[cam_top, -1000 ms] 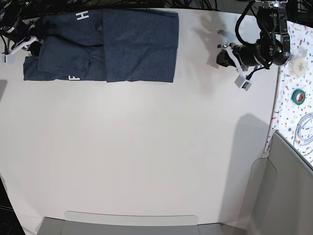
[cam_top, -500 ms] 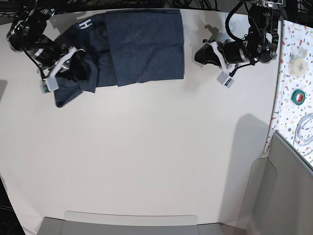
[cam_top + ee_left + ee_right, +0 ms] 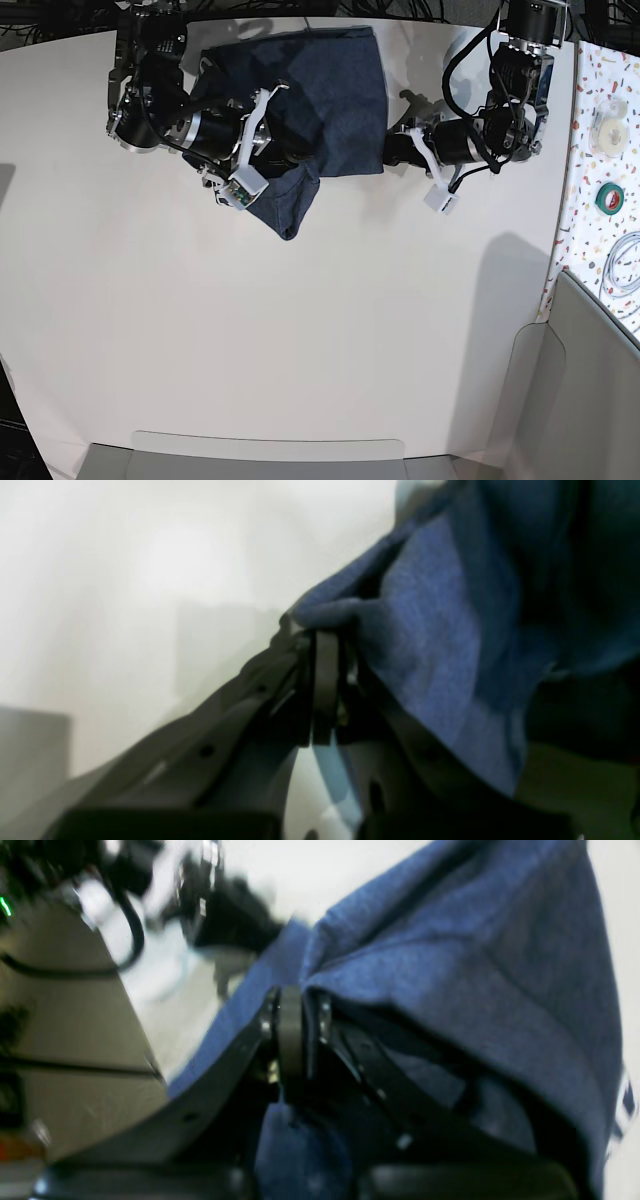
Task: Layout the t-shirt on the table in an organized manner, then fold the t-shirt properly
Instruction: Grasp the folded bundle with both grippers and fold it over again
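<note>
The white table (image 3: 300, 330) fills the base view, with a speckled strip (image 3: 600, 160) along its right edge carrying a green tape roll (image 3: 611, 196) and a coiled cable (image 3: 627, 262). The navy t-shirt (image 3: 330, 95) lies bunched at the far edge between the 2 arms. The right gripper (image 3: 292, 1005) is clamped on a fold of it, lifting cloth off the surface, and the left gripper (image 3: 325, 640) pinches its other edge.

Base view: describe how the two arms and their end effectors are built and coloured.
Both arms are black, jointed, with rounded motor housings and loose black cables looping along them. The right end effector and left end effector have dark fingers with white plastic brackets; a small white box with a green patch hangs at the right wrist. No other markings are legible.
</note>
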Controlling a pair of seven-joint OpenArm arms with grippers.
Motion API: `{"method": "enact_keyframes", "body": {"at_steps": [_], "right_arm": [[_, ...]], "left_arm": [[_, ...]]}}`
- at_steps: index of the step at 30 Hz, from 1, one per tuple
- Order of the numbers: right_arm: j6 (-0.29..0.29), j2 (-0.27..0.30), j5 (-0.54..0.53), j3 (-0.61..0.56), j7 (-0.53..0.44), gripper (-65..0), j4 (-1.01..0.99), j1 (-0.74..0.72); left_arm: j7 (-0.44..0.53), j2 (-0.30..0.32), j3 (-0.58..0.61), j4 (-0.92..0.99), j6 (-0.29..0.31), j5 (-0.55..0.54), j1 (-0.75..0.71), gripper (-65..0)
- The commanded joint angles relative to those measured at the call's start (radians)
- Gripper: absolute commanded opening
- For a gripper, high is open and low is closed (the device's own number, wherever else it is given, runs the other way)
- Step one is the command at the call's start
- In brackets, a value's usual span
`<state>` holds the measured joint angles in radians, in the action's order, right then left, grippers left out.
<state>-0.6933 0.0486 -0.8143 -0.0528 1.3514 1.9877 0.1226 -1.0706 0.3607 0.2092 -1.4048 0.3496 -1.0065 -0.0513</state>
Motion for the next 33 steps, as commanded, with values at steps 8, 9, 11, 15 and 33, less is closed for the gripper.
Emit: {"method": "enact_keyframes", "body": {"at_steps": [8, 9, 11, 15, 33], "right_arm": [[-0.005, 0.009, 0.146, -0.138, -0.022, -65.0, 0.005, -0.067], [-0.005, 0.012, 0.171, -0.164, -0.022, -65.0, -0.001, -0.074], [-0.005, 0.021, 0.227, -0.239, -0.022, -65.0, -0.020, -0.102], [-0.005, 0.021, 0.313, -0.355, -0.022, -65.0, -0.047, -0.142], [-0.005, 0.014, 0.327, -0.600, -0.026, -65.0, -0.219, -0.297]], "left_arm": [[-0.026, -0.012, 0.011, 0.103, -0.048, 0.143, 0.074, -64.6], [-0.026, -0.012, 0.011, 0.117, -0.048, 0.143, 0.086, -64.6], [-0.026, -0.013, 0.011, 0.149, -0.048, 0.143, 0.109, -64.6], [-0.026, -0.038, 0.011, 0.184, -0.048, 0.143, 0.141, -64.6], [0.010, -0.055, 0.008, 0.189, -0.048, 0.143, 0.150, -64.6]]}}
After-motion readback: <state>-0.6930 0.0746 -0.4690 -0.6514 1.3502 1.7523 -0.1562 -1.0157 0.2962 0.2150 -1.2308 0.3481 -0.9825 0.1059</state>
